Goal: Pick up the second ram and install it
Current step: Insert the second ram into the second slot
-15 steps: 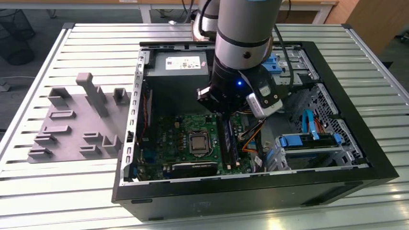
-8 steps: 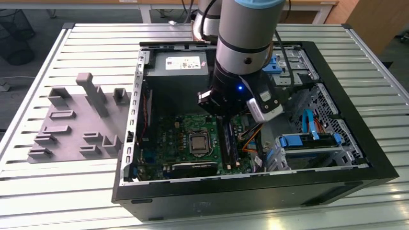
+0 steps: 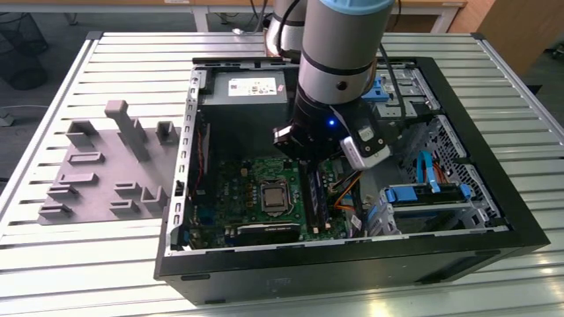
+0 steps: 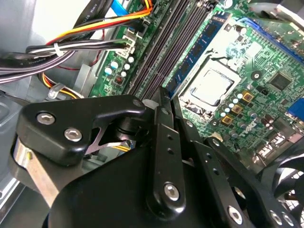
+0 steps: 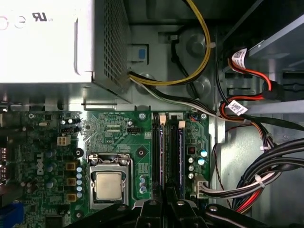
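Note:
The second ram, a slim blue stick with black chips, stands in the memory slot nearest the processor socket of the green motherboard. In the exterior view it shows as a dark strip right of the socket. My gripper is low inside the computer case, its black fingers close together at the middle of the stick, away from the slot's pale clip. They grip the stick. The gripper hangs over the slots under the arm's wrist.
The grey holder tray with upright posts lies on the slatted table at the exterior view's left. The grey power-supply box fills the case's far end. Bundled cables and blue drive bays crowd the case's side at the exterior view's right.

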Tool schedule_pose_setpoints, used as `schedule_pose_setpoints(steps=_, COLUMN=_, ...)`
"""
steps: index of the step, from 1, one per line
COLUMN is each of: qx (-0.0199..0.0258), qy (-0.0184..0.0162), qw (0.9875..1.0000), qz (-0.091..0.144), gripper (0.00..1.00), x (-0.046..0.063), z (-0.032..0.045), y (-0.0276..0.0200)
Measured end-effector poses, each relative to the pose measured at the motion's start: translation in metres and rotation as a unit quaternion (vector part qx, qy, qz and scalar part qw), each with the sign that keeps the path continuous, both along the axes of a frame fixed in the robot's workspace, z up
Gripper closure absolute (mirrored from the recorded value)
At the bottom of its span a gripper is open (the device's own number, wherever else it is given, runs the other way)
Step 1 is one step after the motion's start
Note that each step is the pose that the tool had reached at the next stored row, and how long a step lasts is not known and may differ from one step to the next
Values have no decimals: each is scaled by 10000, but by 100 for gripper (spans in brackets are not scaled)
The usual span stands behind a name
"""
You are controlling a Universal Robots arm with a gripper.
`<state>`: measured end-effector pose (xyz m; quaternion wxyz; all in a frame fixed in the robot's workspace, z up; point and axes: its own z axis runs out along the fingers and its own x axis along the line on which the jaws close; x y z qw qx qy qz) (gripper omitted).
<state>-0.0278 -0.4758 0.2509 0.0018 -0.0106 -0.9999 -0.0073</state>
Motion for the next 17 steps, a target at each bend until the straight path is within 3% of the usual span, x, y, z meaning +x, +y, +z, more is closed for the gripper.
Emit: schedule_pose_setpoints(steps=17, qx=1, qy=0, qw=10000, qz=-1, gripper=86, x=2, z=-66, y=-1)
